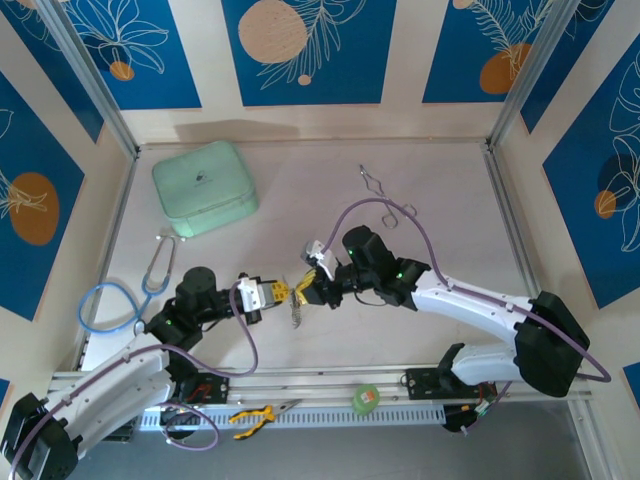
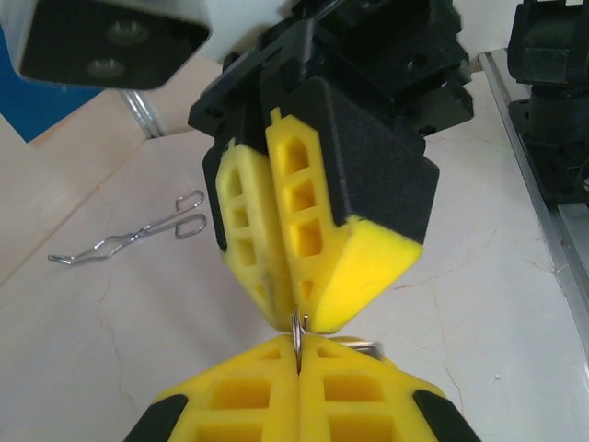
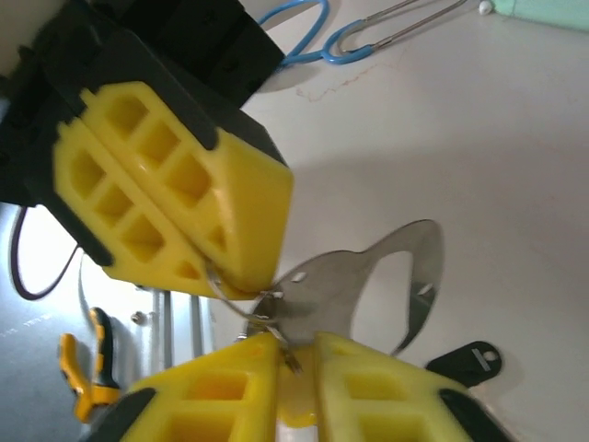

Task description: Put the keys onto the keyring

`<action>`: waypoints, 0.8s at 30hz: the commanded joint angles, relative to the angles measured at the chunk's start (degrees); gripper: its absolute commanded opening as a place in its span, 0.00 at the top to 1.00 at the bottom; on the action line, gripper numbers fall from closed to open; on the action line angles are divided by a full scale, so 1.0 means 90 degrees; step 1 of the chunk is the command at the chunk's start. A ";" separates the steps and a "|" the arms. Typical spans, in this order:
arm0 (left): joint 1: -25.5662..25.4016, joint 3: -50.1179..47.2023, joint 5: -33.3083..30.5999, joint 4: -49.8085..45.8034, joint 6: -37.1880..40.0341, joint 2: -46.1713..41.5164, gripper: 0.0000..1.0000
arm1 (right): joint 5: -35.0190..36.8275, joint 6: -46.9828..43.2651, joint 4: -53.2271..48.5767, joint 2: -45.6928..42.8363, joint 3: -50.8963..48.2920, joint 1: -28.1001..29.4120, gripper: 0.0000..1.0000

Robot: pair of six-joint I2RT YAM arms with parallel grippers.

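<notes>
Mid-table, my two grippers meet tip to tip. My left gripper (image 1: 281,293) (image 2: 300,354) is shut on the thin wire of the keyring (image 2: 299,333) (image 3: 225,293), held on edge. My right gripper (image 1: 305,292) (image 3: 296,345) faces it with its jaws slightly parted. The yellow-headed key (image 3: 299,405) sits in that gap, its metal tip up at the ring. A flat curved silver piece (image 3: 368,276) hangs from the ring. The black-headed key (image 3: 469,359) hangs from the ring too.
A mint-green case (image 1: 204,187) stands at the back left and a blue stethoscope (image 1: 120,300) lies at the left edge. Silver forceps (image 1: 385,195) lie behind the right arm. Yellow pliers (image 1: 252,415) and a green tape roll (image 1: 367,398) rest on the front rail.
</notes>
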 commanded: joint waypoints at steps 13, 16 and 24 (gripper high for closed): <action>-0.0082 -0.0199 -0.0005 0.2308 -0.3005 0.0053 1.00 | 0.0039 -0.2220 -0.0297 -0.1329 -0.0098 -0.0268 0.61; -0.0077 -0.0443 -0.0126 0.2902 -0.3458 0.0073 1.00 | 0.0060 -0.2742 -0.0304 -0.1418 -0.0119 -0.0207 0.64; -0.0084 -0.0698 -0.0174 0.3300 -0.4087 -0.0064 1.00 | 0.0352 -0.2704 -0.0363 -0.1310 0.0142 0.0066 0.66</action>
